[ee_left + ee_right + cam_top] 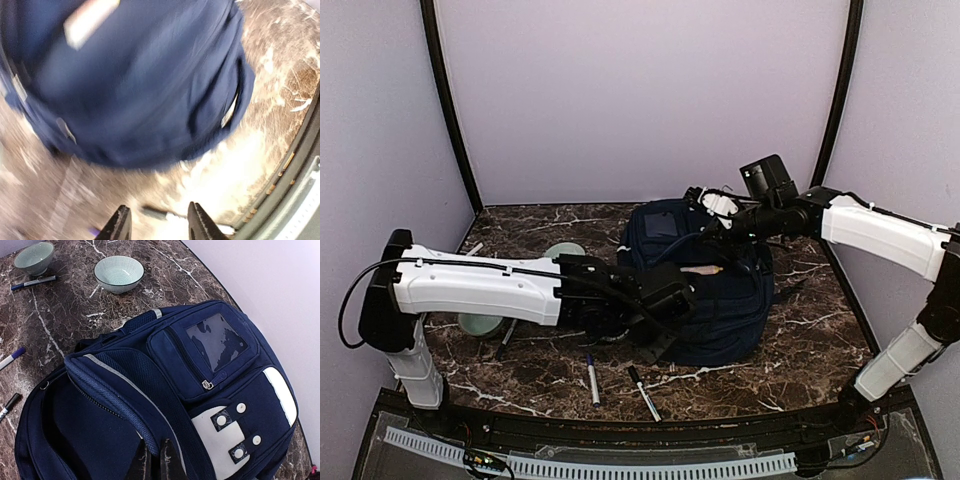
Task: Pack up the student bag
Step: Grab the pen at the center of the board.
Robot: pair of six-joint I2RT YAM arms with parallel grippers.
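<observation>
The student bag [715,300] is a large navy backpack lying on the marble table, with its white patch [222,432] and clear-window zip pocket [215,337] facing up in the right wrist view. My right gripper [155,462] is shut on the piped zip edge of the bag's main opening and holds that flap up. My left gripper [159,227] moves fast well above the table at the bag's [135,85] near end. It is open, with nothing between its fingers. A marker [161,214] lies on the table just beyond the tips. The left wrist view is blurred.
Two pale green bowls [565,250] [480,323] stand left of the bag, partly hidden by the left arm. Pens [592,378] [642,392] lie near the front edge, and another [506,338] lies beside the nearer bowl. The table's raised front rim [295,165] is close to my left gripper.
</observation>
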